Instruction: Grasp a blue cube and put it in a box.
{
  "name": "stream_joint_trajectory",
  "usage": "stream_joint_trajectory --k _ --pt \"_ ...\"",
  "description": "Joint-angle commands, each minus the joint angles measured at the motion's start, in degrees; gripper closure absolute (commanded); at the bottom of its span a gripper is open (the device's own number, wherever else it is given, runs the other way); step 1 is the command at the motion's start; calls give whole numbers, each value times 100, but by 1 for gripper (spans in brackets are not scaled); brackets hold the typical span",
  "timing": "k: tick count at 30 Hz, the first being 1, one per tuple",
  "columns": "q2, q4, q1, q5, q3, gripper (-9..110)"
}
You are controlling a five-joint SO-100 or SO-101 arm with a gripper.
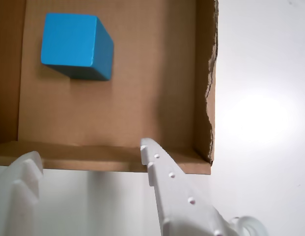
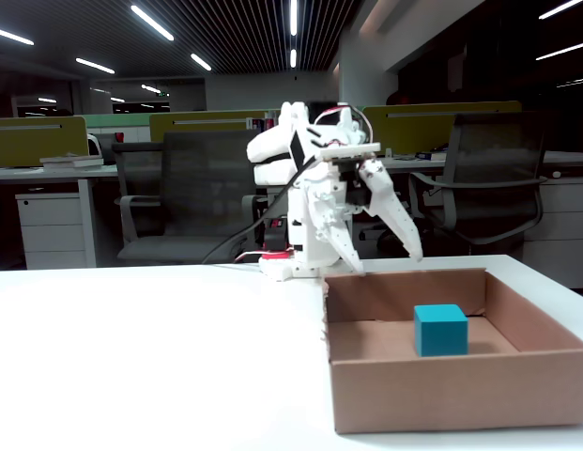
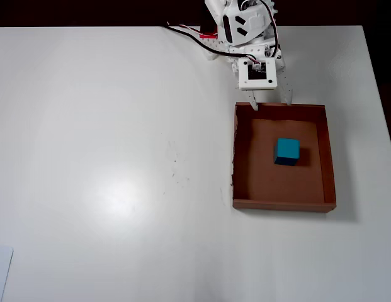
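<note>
Cube-wise, the blue cube (image 3: 286, 150) is sitting on the floor of the cardboard box (image 3: 328, 157), while the gripper (image 3: 271, 102) is hovering part open and empty over the box's near wall.

The overhead view was bright and even, with a soft glare patch on the white tabletop (image 3: 119, 195) left of centre. The shallow brown cardboard box (image 3: 328, 157) threw a faint shadow to its right, and the small teal-blue cube (image 3: 286, 150) a short dark one to its right. In the fixed view, ceiling strip lights (image 2: 152, 21) burned in a dim office, the background soft. The wrist view showed the tabletop washed out at right, and the white jaws close to the lens looked slightly blurred.
</note>
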Motion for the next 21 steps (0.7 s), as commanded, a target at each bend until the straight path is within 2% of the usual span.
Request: stream_joint_trajectory --k 1,9,16,21 --pt "35 -88 -70 18 -35 76" --pt "35 -9 -123 18 -35 76" --pt "88 677 -694 18 -35 76" --pt "149 668 -870 18 -35 76"
